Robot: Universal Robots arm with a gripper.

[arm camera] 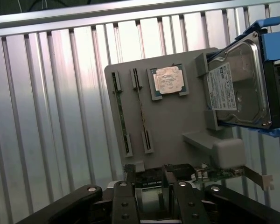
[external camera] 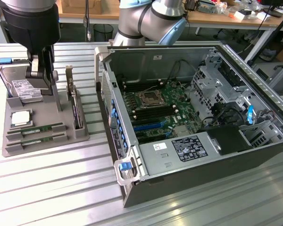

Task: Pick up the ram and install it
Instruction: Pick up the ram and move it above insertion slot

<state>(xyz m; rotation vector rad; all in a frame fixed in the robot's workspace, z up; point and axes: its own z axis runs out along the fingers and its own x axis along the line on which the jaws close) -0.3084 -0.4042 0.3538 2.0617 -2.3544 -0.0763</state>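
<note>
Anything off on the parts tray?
Nothing stands out. Both long green RAM sticks lie in their slots on the grey plastic tray, the square silver processor chip sits flat in its pocket, and the open gripper hangs above, holding nothing.

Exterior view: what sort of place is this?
Likely a robotics lab set up for computer assembly: an open computer case on a ribbed metal table, a grey parts tray beside it, cluttered workbenches behind.

Arm (external camera: 141, 19): silver-grey tube links, pale blue joint cap (external camera: 172, 28). Hand (arm camera: 151, 179): black linkage fingers (arm camera: 123, 205), silver screw heads (arm camera: 92, 189) at pivots. Black housing (external camera: 30, 23) at the wrist.
</note>
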